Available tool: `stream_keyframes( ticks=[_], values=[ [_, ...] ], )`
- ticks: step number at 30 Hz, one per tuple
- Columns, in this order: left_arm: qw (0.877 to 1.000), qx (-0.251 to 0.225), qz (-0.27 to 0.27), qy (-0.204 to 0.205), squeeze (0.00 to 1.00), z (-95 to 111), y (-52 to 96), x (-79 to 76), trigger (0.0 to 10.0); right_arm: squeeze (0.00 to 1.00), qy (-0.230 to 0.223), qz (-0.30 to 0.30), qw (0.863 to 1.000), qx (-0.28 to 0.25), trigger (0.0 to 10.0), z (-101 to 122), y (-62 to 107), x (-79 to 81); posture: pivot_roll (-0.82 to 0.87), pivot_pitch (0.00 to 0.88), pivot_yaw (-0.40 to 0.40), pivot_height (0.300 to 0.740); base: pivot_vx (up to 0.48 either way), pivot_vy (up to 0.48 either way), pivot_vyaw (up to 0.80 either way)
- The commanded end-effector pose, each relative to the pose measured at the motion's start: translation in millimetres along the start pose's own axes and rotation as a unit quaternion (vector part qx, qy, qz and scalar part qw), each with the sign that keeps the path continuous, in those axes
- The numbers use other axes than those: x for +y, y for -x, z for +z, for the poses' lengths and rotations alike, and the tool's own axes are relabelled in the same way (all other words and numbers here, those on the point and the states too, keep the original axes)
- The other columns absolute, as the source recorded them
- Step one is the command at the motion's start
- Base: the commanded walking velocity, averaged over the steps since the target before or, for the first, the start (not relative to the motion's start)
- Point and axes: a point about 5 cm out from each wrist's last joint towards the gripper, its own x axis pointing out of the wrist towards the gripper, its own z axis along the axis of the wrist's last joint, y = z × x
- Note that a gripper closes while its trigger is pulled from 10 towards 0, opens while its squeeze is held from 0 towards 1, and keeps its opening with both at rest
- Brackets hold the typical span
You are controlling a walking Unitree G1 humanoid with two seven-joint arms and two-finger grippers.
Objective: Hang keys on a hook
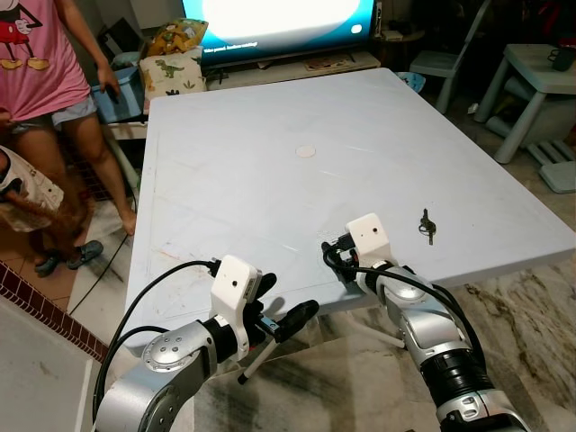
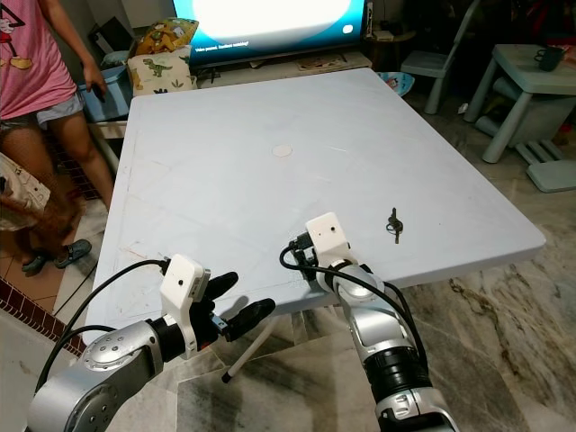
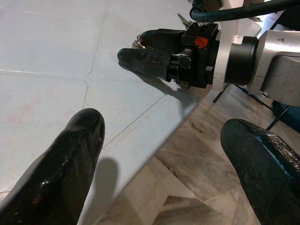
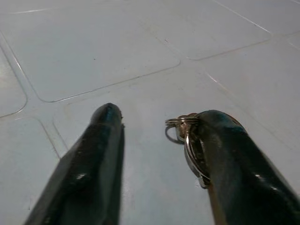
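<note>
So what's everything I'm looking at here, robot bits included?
table: one, pale blue-white, fills the middle.
keys: one small dark bunch, on the table near its right edge.
key ring: one, silver, against one finger of the right gripper.
round mark: one, pale, mid-table.
TV screen: one, glowing, behind the table.
dinosaur cushion: one, cream, far left of the screen.
plastic chair: one, pale, back right.
small table: one, pale green, far right.
people: two, one in a pink shirt, left.
left gripper: fingers open, at the table's near edge.
right gripper: fingers apart, low over the table.
</note>
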Motion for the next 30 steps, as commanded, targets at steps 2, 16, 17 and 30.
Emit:
stream_keyframes(
  ticks=[2, 16, 17, 30],
  values=[
    [1.000, 0.000, -0.003, -0.008, 0.00, 1.0, 0.2, -0.4, 10.0, 0.00, -0.006, 0.009, 1.000, 0.015, 0.0, -3.6, -1.9, 3.8, 0.05, 0.058, 0.060, 0.740, 0.000, 0.000, 0.00],
    [1.000, 0.001, -0.001, -0.008, 0.00, 0.5, 0.1, -0.2, 10.0, 0.00, 0.001, 0.014, 1.000, 0.019, 0.0, -6.6, -1.8, 7.4, 0.05, 0.057, 0.061, 0.740, 0.000, 0.000, 0.00],
    [1.000, 0.001, -0.001, -0.008, 0.00, 0.5, 0.1, -0.2, 10.0, 0.00, 0.001, 0.014, 1.000, 0.019, 0.0, -6.6, -1.8, 7.4, 0.05, 0.057, 0.061, 0.740, 0.000, 0.000, 0.00],
    [1.000, 0.001, -0.002, -0.008, 0.00, 0.3, -0.1, -0.3, 10.0, 0.00, 0.003, 0.011, 1.000, 0.016, 0.0, -6.2, -1.4, 6.9, 0.05, 0.061, 0.062, 0.740, 0.000, 0.000, 0.00]
  ],
)
